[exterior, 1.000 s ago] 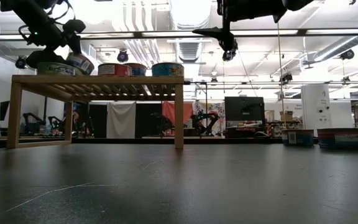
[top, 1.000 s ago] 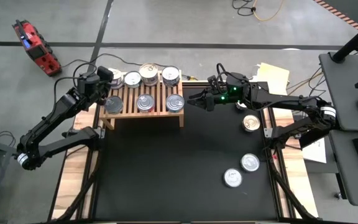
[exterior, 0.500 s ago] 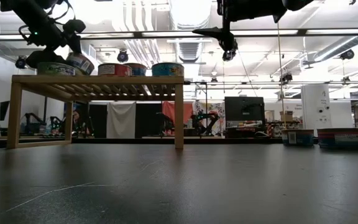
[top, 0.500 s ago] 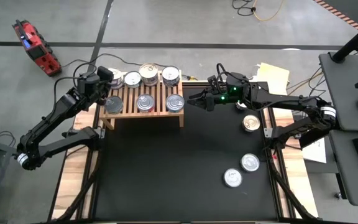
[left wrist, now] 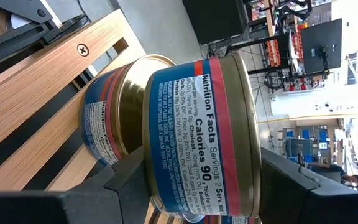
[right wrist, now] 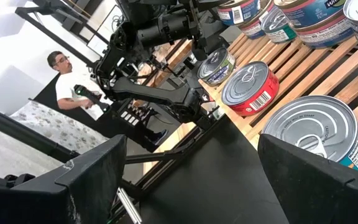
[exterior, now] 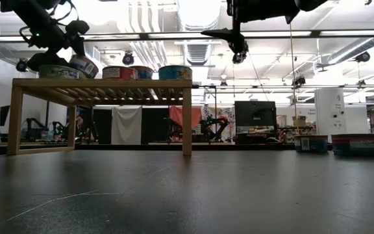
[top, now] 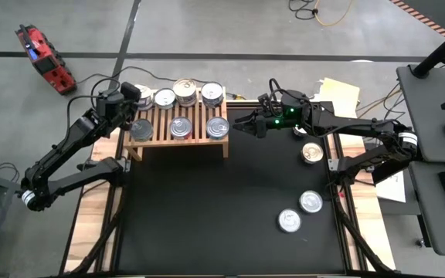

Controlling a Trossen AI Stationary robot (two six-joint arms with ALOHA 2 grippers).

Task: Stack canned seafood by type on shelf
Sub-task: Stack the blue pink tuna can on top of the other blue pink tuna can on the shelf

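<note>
Shelf L end, held can hides left tool tips

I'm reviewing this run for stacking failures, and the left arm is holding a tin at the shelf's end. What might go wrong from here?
The left gripper holds a blue-labelled can tilted above another can at the shelf's left end; released like this, it may slide off and over the edge. The right gripper hovers open beside the shelf's right end, and a careless sweep might knock the front right can. Four cans remain on the mat.
</note>
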